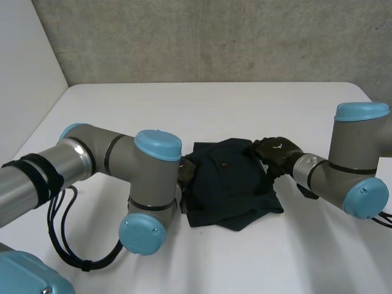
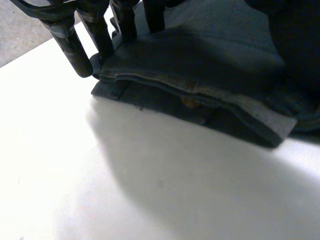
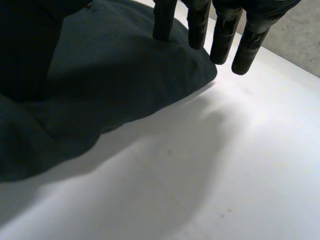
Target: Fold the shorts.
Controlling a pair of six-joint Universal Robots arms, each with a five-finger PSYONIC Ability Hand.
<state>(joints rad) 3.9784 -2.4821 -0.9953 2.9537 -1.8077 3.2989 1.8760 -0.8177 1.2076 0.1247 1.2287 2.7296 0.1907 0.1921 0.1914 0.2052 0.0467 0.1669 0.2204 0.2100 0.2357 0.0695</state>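
Dark navy shorts, folded into a compact, rumpled bundle, flat on the white desk near its middle, between the two arms. Layered on the side nearest the left hand: an upper fold with a paler hem strip, a lower fold with a small brown button peeking out beneath. Left hand at that left edge of the bundle, fingers straight and spread, tips down at the corner of the cloth and touching it, nothing clasped. From the head camera, mostly tucked behind the elbow of the left arm. Right hand at the opposite side, on the far right corner of the shorts, fingers likewise straight and loose, two tips resting on the cloth, the others just past its edge over bare desk; no hold on anything. Right arm bent in from the desk's right side. Behind the desk, a grey concrete wall.
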